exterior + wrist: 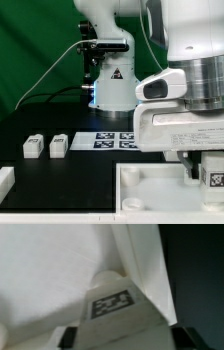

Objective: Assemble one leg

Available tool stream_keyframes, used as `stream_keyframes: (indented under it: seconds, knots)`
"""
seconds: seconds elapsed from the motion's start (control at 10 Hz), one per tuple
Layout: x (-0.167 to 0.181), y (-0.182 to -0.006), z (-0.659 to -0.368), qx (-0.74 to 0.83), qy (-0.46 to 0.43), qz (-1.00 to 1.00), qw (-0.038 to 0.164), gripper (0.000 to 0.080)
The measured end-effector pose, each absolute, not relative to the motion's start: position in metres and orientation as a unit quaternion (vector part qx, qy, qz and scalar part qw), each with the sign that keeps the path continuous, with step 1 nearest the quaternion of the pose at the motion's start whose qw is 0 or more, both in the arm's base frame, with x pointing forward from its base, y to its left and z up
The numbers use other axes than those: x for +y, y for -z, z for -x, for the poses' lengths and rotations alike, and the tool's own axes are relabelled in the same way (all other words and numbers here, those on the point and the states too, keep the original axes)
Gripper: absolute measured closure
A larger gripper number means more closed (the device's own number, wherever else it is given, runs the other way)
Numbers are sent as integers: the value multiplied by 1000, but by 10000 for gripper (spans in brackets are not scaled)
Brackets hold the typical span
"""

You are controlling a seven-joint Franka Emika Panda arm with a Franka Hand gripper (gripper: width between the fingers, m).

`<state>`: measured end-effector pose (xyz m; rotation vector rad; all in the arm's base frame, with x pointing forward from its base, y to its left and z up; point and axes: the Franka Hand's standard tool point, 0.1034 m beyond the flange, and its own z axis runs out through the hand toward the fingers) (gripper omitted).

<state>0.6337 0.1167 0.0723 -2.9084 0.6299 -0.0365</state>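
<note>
The gripper (125, 336) appears clamped on a leg (112, 304) above the white panel (160, 190), though the contact is blurred. Two other legs (33, 147) stand near the marker board (115, 140).

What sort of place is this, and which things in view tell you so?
Probably a robotics lab workbench: a white robot arm stands on a black table, the marker board of printed tags lies before it, and small tagged legs wait beside it.
</note>
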Motion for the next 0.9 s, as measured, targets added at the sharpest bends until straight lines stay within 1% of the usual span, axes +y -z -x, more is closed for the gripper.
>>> stream_keyframes:
  seconds: [0.1, 0.4, 0.7, 0.8, 0.9]
  knots:
    - [116, -72, -634, 253, 9, 964, 83, 502]
    - [113, -72, -636, 363, -10, 928, 88, 502]
    - [107, -68, -632, 638, -45, 758, 130, 502]
    - [109, -69, -632, 703, -61, 696, 134, 501]
    - [110, -69, -631, 735, -70, 661, 134, 501]
